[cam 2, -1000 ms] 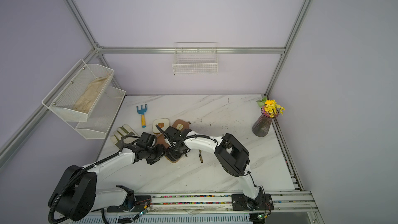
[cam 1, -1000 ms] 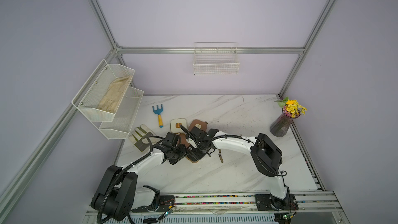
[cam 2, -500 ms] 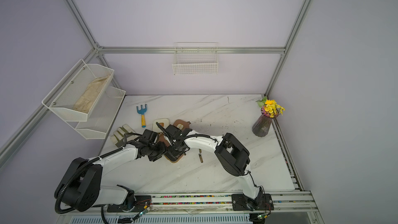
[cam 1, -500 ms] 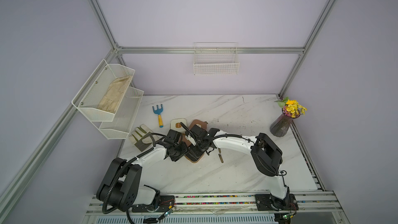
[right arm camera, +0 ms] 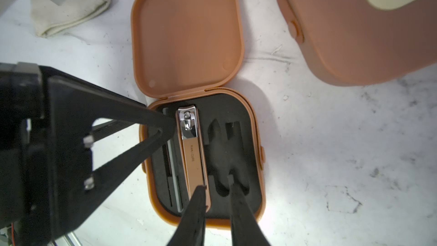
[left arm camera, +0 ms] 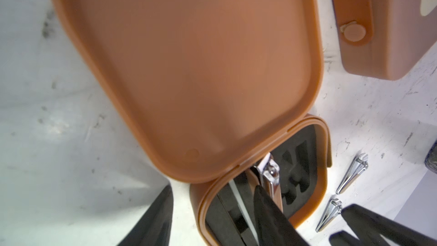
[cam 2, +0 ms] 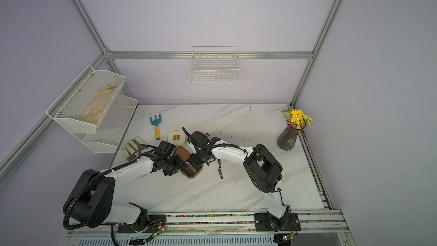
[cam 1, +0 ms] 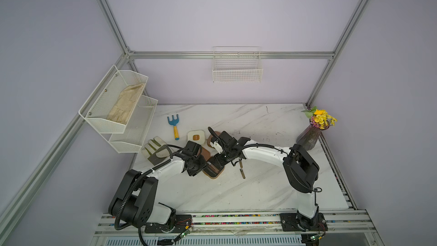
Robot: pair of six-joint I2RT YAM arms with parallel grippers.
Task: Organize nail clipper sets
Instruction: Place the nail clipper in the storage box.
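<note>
- The left gripper [left arm camera: 212, 188] is set astride a wall of the open brown case [right arm camera: 256, 128]; whether it is clamped cannot be told
- A bronze clipper [right arm camera: 194, 157] is seated in its black lining [right arm camera: 224, 105]
- The right gripper [right arm camera: 216, 184] is slightly parted, its fingers held above the case
- Two silver clippers [left arm camera: 351, 173] are seen on the table [cam 1: 260, 185] beside the case
</note>
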